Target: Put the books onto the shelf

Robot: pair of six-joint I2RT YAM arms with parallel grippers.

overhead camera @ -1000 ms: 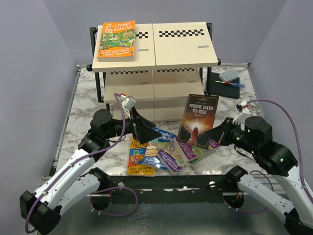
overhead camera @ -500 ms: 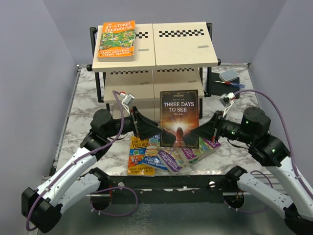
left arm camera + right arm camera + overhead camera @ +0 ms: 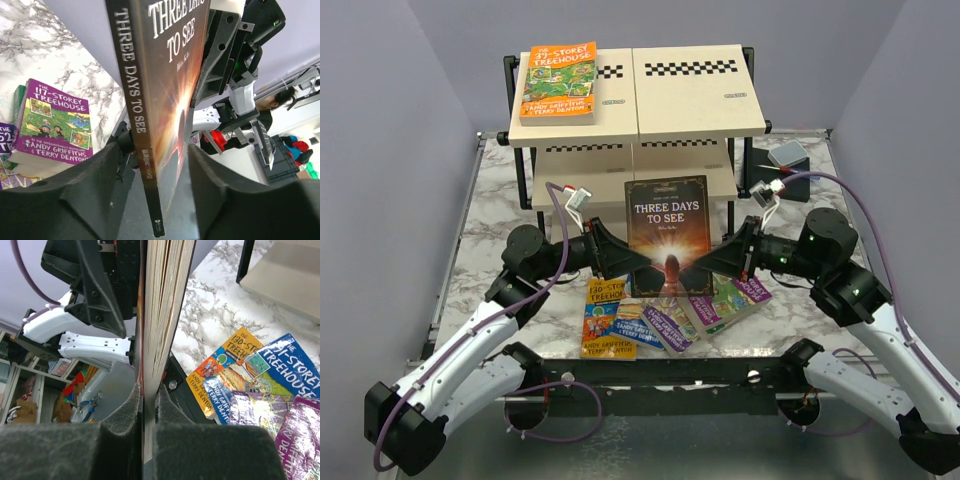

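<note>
The dark book "Three Days to See" (image 3: 668, 235) stands upright above the table in front of the shelf (image 3: 690, 95). My right gripper (image 3: 705, 265) is shut on its lower right edge, pads pinching the pages (image 3: 162, 300). My left gripper (image 3: 632, 262) straddles the lower left corner at the spine (image 3: 145, 100). Its jaws are open, with a gap on each side of the book. An orange Treehouse book (image 3: 558, 82) lies on the shelf's top left board. Several bright books (image 3: 660, 322) lie fanned out on the marble below, a purple one (image 3: 52, 122) among them.
A small dark box with a grey top (image 3: 780, 165) sits at the back right beside the shelf frame. The shelf's lower tiers (image 3: 590, 190) lie directly behind the held book. The black table rail (image 3: 720, 370) runs along the near edge.
My right gripper has carried the dark book leftward and stood it upright, facing the camera. The left gripper's jaws have narrowed around its left edge.
</note>
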